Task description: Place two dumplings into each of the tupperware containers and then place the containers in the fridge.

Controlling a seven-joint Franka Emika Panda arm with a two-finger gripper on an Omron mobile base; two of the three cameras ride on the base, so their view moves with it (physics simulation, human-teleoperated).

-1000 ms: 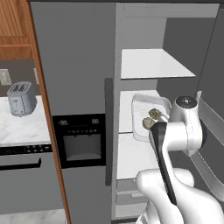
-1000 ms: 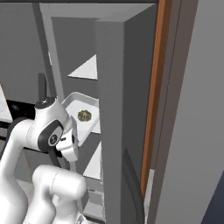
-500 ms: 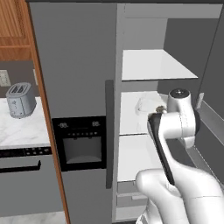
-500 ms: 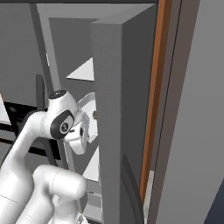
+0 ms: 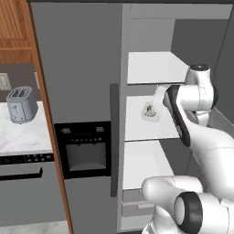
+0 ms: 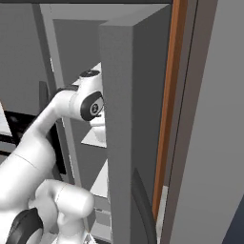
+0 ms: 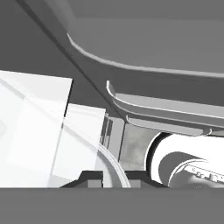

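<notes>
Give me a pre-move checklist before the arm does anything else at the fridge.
1. Fridge right door open, shelves reachable: ok.
2. Tupperware container resting on the middle shelf in the left base view: ok.
3. Dumplings inside that container: ok for at least one olive lump; whether there are two, cannot tell.
4. Claw shut: no, the fingers are apart; whether it holds anything, cannot tell, since the arm hides it in both base views.
5. Second container's place in the fridge: cannot tell.
6. Arm's room beside the open door: cannot tell; the elbow sits close to its edge in the right base view.
</notes>
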